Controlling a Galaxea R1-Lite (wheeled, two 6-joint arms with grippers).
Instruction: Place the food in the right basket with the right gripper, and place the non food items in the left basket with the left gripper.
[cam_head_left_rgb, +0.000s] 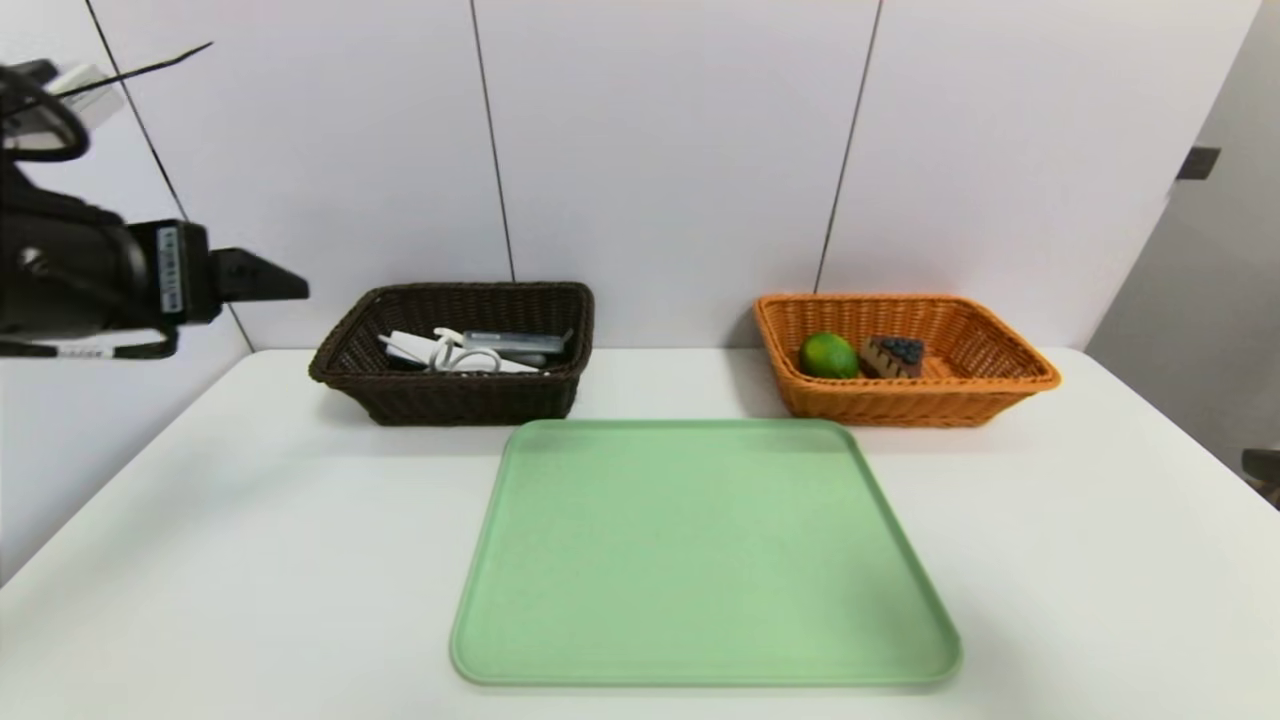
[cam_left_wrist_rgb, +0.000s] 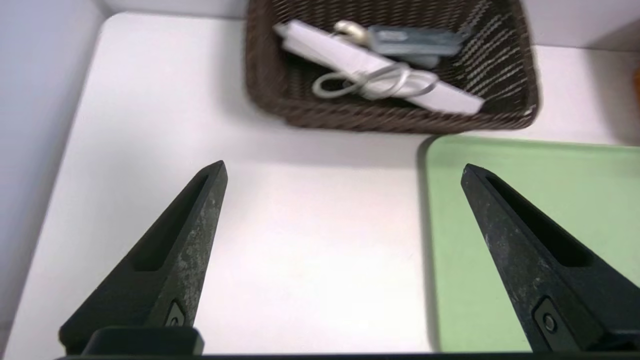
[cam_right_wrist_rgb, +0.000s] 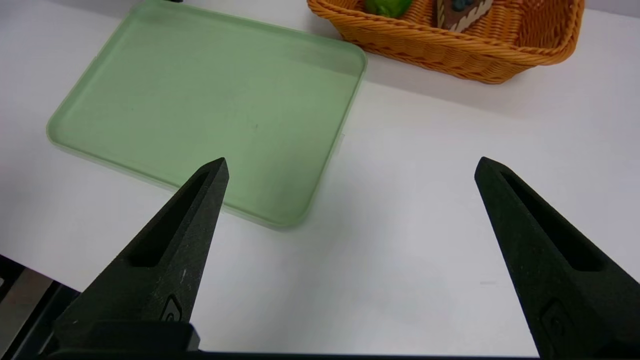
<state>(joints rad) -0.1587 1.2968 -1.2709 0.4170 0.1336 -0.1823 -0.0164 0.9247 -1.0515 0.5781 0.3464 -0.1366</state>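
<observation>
my left gripper (cam_left_wrist_rgb: 344, 162) stands spread and empty, nearer the dark basket (cam_head_left_rgb: 470, 400) than my right gripper (cam_right_wrist_rgb: 354, 158), also spread.

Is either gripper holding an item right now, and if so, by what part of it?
Nothing is held: the left gripper and the right gripper both stand open over the table, with no item between their fingers.
</observation>
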